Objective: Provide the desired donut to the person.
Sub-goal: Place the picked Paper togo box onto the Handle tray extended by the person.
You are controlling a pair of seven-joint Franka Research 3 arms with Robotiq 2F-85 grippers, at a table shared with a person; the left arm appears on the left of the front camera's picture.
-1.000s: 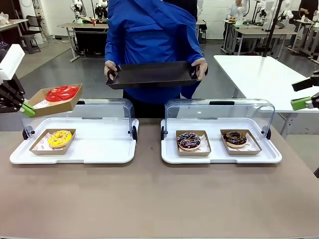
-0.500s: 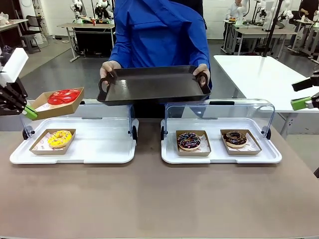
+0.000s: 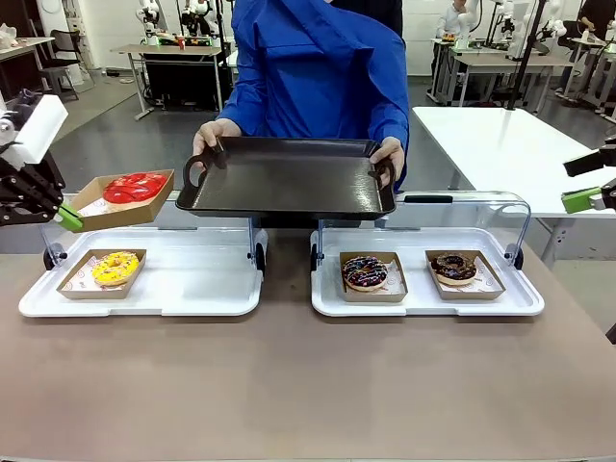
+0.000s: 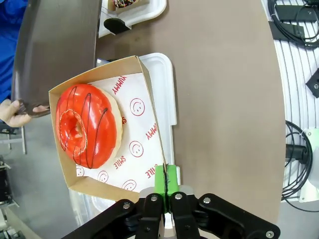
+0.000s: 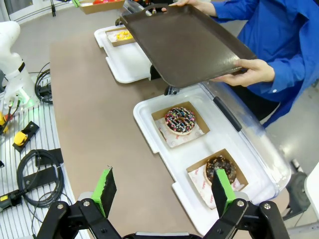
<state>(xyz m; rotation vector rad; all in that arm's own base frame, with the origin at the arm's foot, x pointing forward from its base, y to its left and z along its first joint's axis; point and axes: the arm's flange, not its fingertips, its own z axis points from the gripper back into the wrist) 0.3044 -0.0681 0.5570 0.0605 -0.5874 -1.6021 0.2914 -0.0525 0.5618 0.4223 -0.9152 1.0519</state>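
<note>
Left gripper (image 4: 166, 175) clamped on box (image 4: 99, 73) rim; liner (image 4: 141, 124) reads "YUMMY", "SMILE" under red donut (image 4: 85, 127). Right gripper (image 5: 163, 185) fingers apart, holding nothing.

Front view: right jaws cut by the right edge, just one green pad (image 3: 580, 199) and a black finger in frame. Left jaws at the left edge, arm cut off. Dark tray (image 3: 289, 178) hides the waist of the person (image 3: 318, 67) and the tops of the clear lids (image 3: 462, 214). Left wrist view: tray cut by the top edge, hand (image 4: 14, 112) cut at left, sprinkled donut (image 4: 124, 4) mostly out at top; red donut's box (image 4: 94, 72) covers part of the white base (image 4: 168, 94). Right wrist view: that box cut by the top edge, yellow donut (image 5: 122, 35) partly behind the tray.
</note>
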